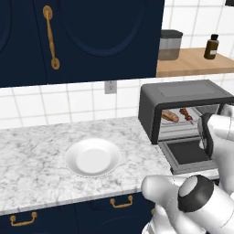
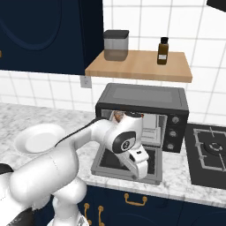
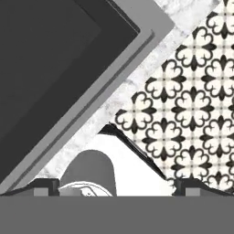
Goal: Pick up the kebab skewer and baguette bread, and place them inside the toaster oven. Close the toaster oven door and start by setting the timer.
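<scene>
Baguette bread (image 1: 170, 116) and kebab skewer (image 1: 186, 114) lie inside the open toaster oven (image 1: 183, 98); fingers (image 3: 116, 187) spread wide.

**Even, flat light across all 3 views**

The kitchen is brightly and evenly lit, with no single lamp to be picked out. Shadows are faint: a soft one lies under the white plate (image 1: 93, 157) on the marble tabletop (image 1: 36, 151), and the toaster oven (image 2: 142, 102) is dim inside. No glare shows on the tiles or the toaster oven door (image 1: 188, 153). Edges look slightly soft and jagged everywhere. Lines stay straight to the borders. In the hand view the patterned floor (image 3: 201, 100) is crisp.
</scene>
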{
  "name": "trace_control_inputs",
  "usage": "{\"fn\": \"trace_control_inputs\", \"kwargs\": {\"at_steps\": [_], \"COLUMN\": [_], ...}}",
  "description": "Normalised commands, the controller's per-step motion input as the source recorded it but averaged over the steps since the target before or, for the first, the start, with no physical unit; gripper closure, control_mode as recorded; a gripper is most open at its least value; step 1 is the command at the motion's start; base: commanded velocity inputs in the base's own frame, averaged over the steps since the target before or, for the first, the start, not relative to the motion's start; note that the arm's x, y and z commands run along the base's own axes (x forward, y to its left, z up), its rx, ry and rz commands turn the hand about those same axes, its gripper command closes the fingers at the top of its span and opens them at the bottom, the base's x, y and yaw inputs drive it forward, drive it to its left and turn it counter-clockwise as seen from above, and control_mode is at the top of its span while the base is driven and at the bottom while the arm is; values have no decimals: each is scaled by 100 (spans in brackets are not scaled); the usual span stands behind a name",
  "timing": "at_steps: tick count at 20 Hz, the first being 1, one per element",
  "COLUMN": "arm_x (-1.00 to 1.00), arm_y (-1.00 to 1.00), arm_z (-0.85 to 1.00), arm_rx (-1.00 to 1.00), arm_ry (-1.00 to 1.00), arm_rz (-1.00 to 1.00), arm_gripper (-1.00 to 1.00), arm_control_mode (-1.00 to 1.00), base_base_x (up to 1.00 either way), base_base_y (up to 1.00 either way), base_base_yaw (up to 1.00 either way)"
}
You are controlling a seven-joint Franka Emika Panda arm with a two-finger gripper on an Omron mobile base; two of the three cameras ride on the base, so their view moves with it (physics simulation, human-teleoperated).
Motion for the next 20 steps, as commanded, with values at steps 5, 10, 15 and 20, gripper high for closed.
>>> {"fn": "trace_control_inputs", "kwargs": {"at_steps": [5,10,15,20], "arm_x": [-72,-24,34,17], "arm_y": [82,47,10,-25], "arm_z": [-8,-13,-15,-1], "arm_rx": [0,4,8,5], "arm_ry": [5,12,2,0], "arm_rz": [48,49,22,1], "arm_gripper": [-100,-100,-100,-100], "arm_control_mode": [-100,-100,-100,-100], "base_base_x": [0,0,0,0], "base_base_y": [0,0,0,0], "base_base_yaw": [0,0,0,0]}}
